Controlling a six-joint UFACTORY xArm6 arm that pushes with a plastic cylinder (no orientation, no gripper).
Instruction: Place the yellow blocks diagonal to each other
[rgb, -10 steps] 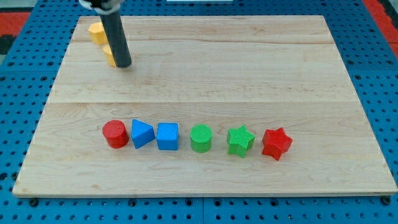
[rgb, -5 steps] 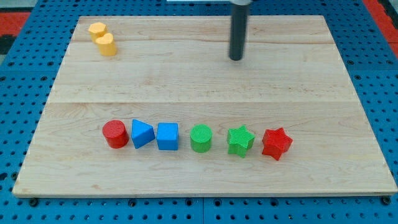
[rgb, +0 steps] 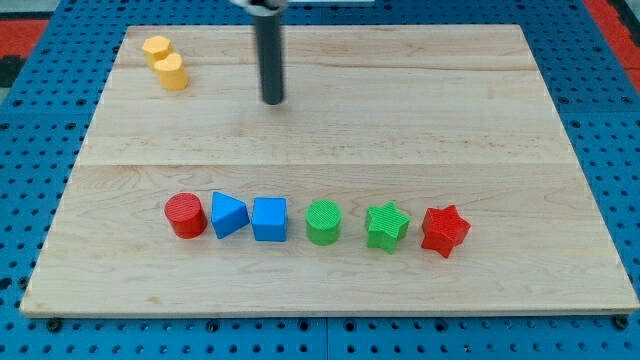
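Two yellow blocks sit touching at the view's top left: a yellow hexagon-like block and a yellow heart just below and to its right. My tip is on the board to the right of them, about a hundred pixels from the yellow heart, touching no block.
A row of blocks lies across the lower middle of the wooden board: red cylinder, blue triangle, blue cube, green cylinder, green star, red star. Blue pegboard surrounds the board.
My tip left the yellow blocks, swung far right to the board's upper middle, and has now come back left toward them. The blocks have not moved in the last half second.
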